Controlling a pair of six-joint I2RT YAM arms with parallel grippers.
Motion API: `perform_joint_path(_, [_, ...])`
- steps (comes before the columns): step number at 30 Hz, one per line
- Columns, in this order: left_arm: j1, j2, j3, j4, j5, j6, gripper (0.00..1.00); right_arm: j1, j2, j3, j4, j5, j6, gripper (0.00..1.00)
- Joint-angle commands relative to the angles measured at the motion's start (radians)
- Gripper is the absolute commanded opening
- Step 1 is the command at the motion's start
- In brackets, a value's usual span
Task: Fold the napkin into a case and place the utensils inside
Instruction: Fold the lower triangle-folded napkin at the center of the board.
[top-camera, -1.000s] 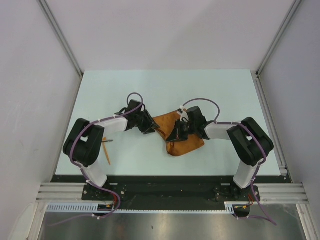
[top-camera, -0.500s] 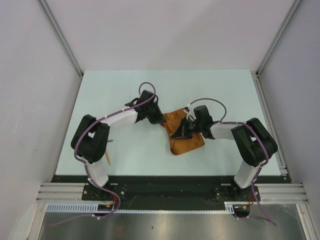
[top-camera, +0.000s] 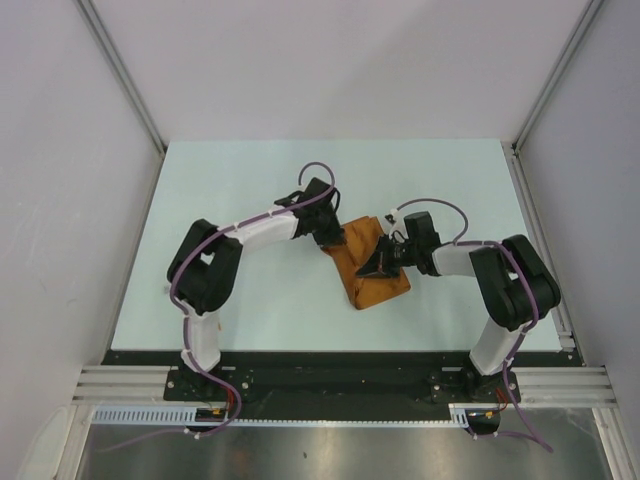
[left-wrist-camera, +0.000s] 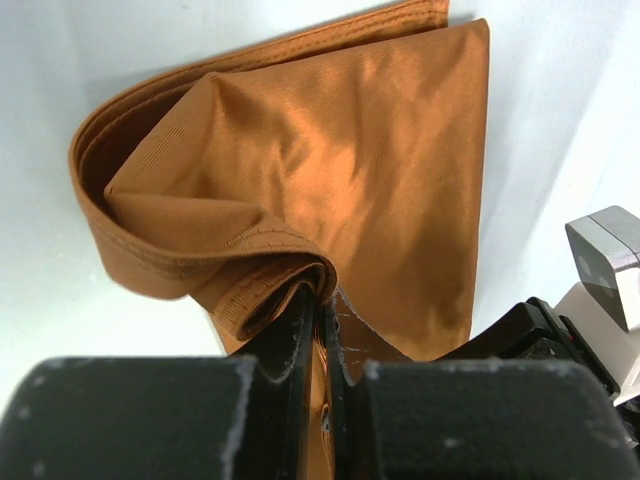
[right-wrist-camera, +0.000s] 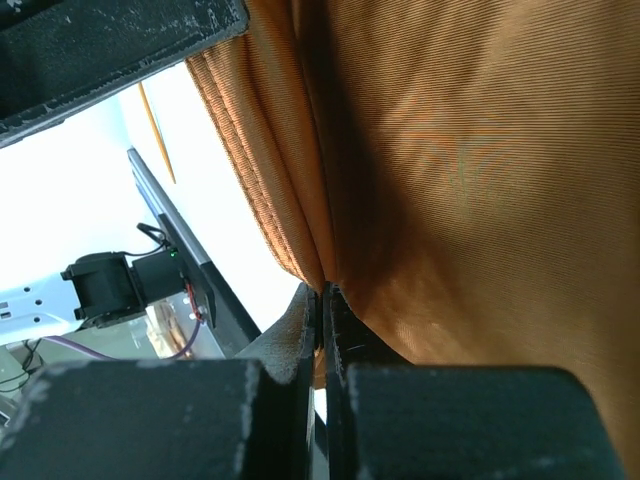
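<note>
The rust-orange napkin (top-camera: 378, 288) lies folded in layers at the table's middle. My left gripper (top-camera: 337, 241) is shut on a folded hem of the napkin at its far left corner; in the left wrist view (left-wrist-camera: 322, 300) the cloth (left-wrist-camera: 350, 170) bulges in a loose loop ahead of the jaws. My right gripper (top-camera: 381, 267) is shut on the napkin's edge over its middle; in the right wrist view (right-wrist-camera: 322, 292) the cloth (right-wrist-camera: 470, 180) fills the right part of the frame. One slim orange utensil (right-wrist-camera: 156, 132) shows on the table beyond the cloth. The spoon is hidden.
The pale table (top-camera: 250, 180) has grey walls on three sides. The left arm's elbow (top-camera: 203, 275) stands over the near left area, where the utensils lay. A metal rail (top-camera: 320, 380) runs along the near edge.
My left gripper has swung right and farther away, drawing the napkin's left edge over so the cloth is narrower. My right gripper has shifted right with its edge. The left elbow now covers the utensils.
</note>
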Motion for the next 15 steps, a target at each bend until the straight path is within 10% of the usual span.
perform_joint_path(1, [-0.009, 0.033, 0.078, 0.008, -0.06, -0.008, 0.08, -0.017, 0.013, 0.013, -0.08, -0.039, -0.072, 0.0])
perform_joint_path(15, [-0.032, 0.119, 0.149, 0.005, -0.076, -0.011, 0.09, -0.03, 0.03, 0.09, -0.236, 0.048, -0.184, 0.06])
